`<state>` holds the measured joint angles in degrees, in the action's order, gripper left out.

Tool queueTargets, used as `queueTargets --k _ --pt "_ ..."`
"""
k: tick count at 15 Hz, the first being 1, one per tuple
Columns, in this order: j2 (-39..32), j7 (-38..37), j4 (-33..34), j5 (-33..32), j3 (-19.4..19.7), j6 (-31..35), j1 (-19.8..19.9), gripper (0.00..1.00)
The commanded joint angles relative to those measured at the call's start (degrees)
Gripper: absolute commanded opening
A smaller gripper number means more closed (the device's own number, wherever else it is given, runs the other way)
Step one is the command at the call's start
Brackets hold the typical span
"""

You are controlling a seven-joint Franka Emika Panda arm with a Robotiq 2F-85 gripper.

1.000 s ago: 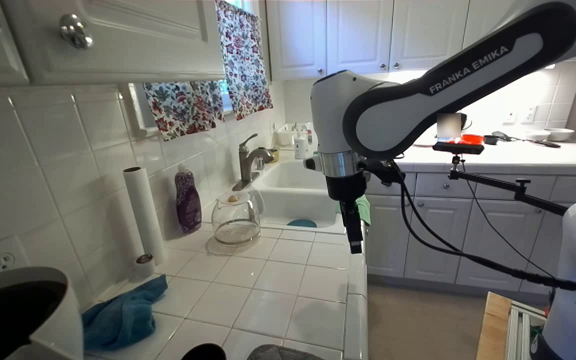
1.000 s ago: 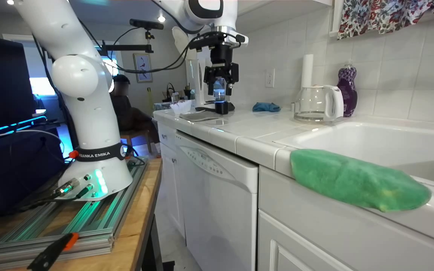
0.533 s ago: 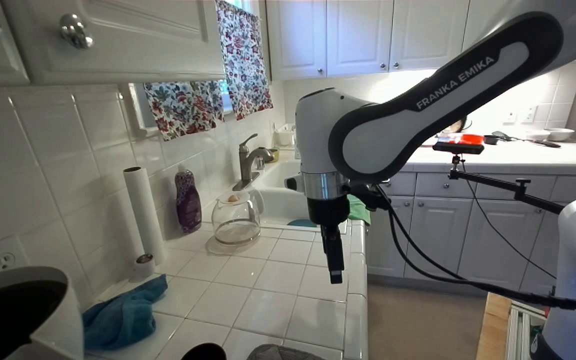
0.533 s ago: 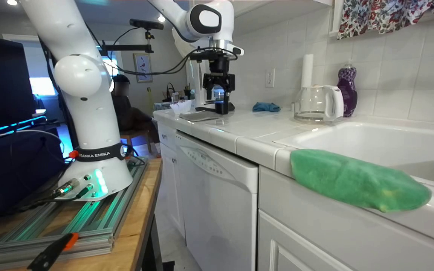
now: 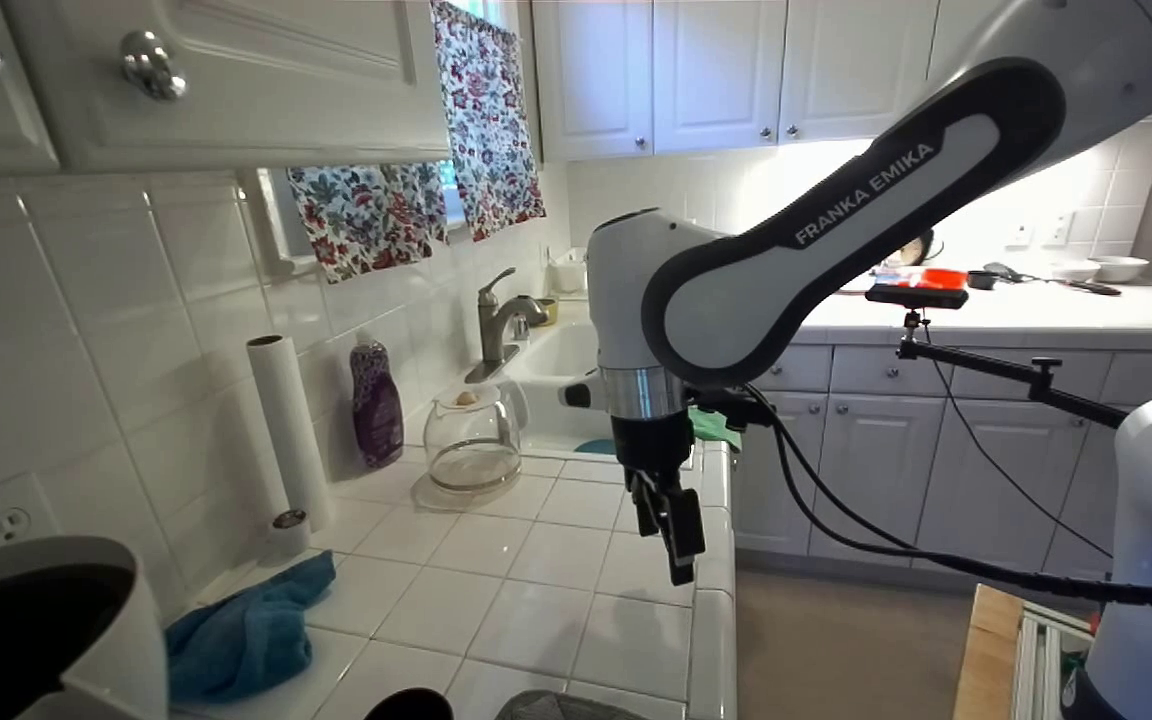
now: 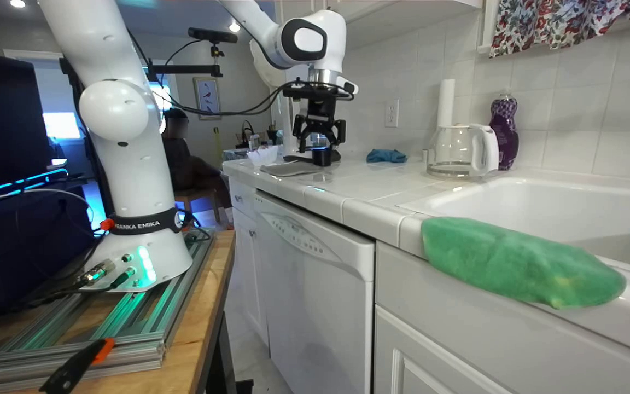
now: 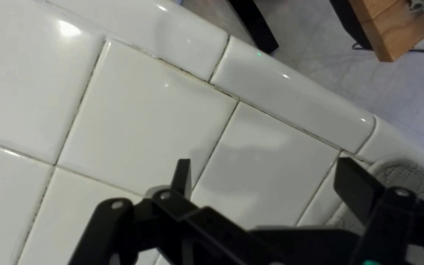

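Note:
My gripper (image 7: 267,180) stands open over the white tiled counter (image 7: 149,121), its black fingers (image 7: 182,176) wide apart with nothing between them in the wrist view. Nearest to it there is a grey quilted mat (image 7: 414,180), partly hidden behind the right-hand finger. In an exterior view the gripper (image 5: 666,552) points down, above the tiles near the counter's front edge. A black cup (image 5: 410,706) and the mat (image 5: 558,706) show at the bottom of that view. From another side the gripper (image 6: 320,145) appears in line with the black cup (image 6: 322,157); a clear bluish shape behind the fingers is unclear.
A glass carafe (image 5: 473,450), a purple bottle (image 5: 376,405), a white paper roll (image 5: 291,430) and a blue cloth (image 5: 241,630) stand or lie along the wall side. A green cloth (image 6: 517,262) hangs over the sink's front edge. White cylindrical container (image 5: 116,630) at lower left.
The gripper has come down towards the counter and away from the sink. It has also turned, so both fingers now show in an exterior view. The objects on the counter have stayed put.

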<state>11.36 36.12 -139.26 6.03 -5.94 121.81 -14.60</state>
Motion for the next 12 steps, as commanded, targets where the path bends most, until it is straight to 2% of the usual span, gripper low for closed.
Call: queueTargets --k 1,2,7,12 --pt "-0.3 9.4 1.4 1.2 0.4 -1.1 0.0 1.00" --pt "0.0 5.1 0.3 0.5 -0.5 -0.1 0.5 1.00" --pt "0.0 8.0 0.5 0.5 -0.4 -0.1 0.5 1.00" --pt "-4.1 6.2 1.2 11.3 -1.8 8.0 -1.6 1.00"
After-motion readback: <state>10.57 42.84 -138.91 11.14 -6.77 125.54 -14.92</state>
